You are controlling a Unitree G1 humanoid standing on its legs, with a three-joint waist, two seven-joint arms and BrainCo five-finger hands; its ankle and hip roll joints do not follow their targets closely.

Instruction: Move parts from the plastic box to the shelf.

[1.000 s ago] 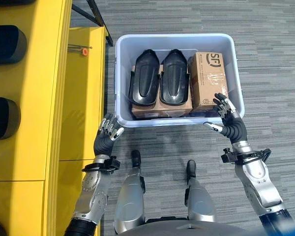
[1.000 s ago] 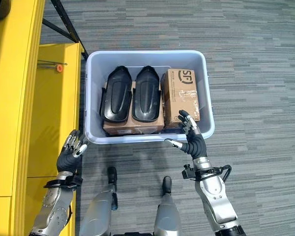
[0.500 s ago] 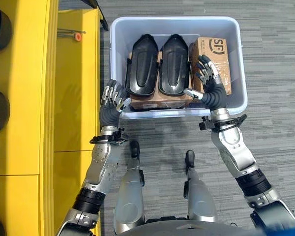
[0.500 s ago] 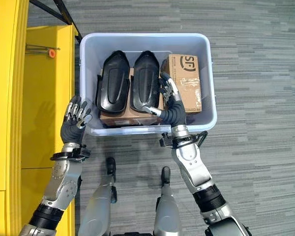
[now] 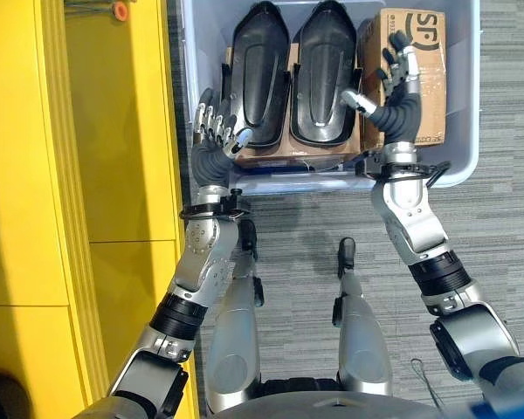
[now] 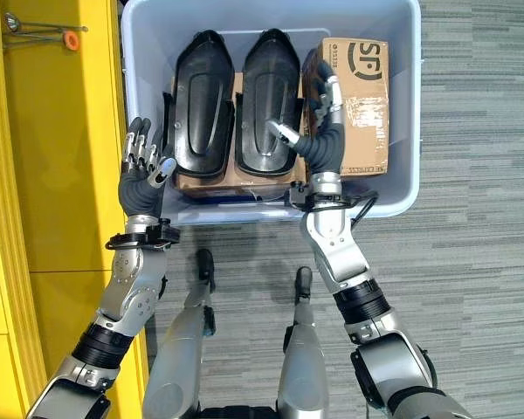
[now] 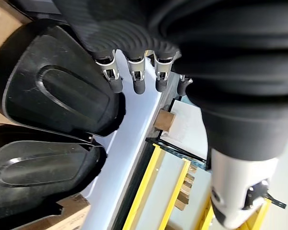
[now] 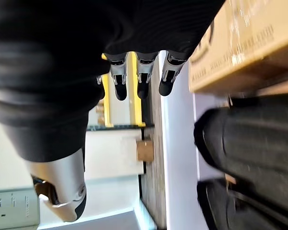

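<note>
Where box (image 5: pixel 463 161) sits, two glossy black parts (image 5: pixel 260 74)

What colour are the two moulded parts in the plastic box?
Black parts, clearest in the left eye view.

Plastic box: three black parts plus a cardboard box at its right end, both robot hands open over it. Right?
Not three. The left eye view shows two black parts in the plastic box, beside the cardboard box. Left robot hand and right robot hand are open.

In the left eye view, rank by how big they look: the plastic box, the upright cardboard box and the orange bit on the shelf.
1. plastic box, largest.
2. upright cardboard box, standing at its right end.
3. orange bit on the yellow shelf, smallest by far.
</note>
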